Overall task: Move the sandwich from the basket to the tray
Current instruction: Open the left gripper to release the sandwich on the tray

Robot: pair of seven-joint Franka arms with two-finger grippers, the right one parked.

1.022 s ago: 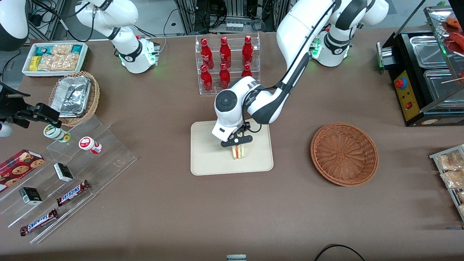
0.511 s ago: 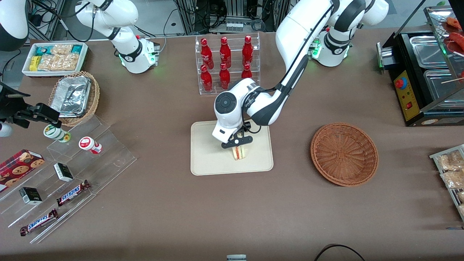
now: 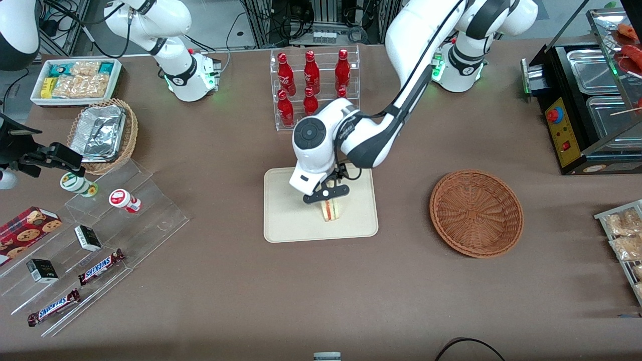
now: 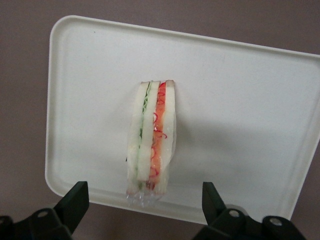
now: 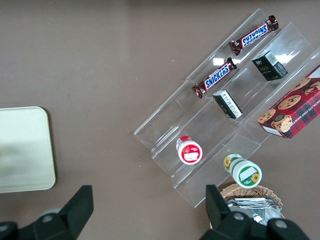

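Sandwich (image 3: 330, 211): stands on its edge on the tray, a little below the middle of the front view; in the left wrist view (image 4: 150, 143) its cut face shows pale bread with a green layer and a red-orange layer, inside clear wrap.
Tray (image 3: 286, 220): cream rectangle with rounded corners, flat on the brown table (image 3: 321, 291) at the centre of the front view; the sandwich sits near the middle of it, a little toward the working arm's end.
Gripper (image 3: 327, 195): hangs well above the sandwich, over the tray; the left wrist view (image 4: 145, 205) shows its two dark fingers (image 4: 75, 200) spread wide, one on each side of the sandwich, with clear space between each finger and the bread, so nothing is held.
Basket (image 3: 476, 213): round reddish-brown wicker, in the right half of the front view, toward the working arm's end of the table and well apart from the tray; only bare weave shows inside.
Bottle rack (image 3: 313, 87): clear stand of red bottles, upper centre of the front view, farther from the camera than the tray.
Tiered acrylic shelf (image 3: 100, 235): lower left of the front view, carrying chocolate bars and small boxes.
Tan basket (image 3: 128, 135): upper left of the front view, holding foil trays.
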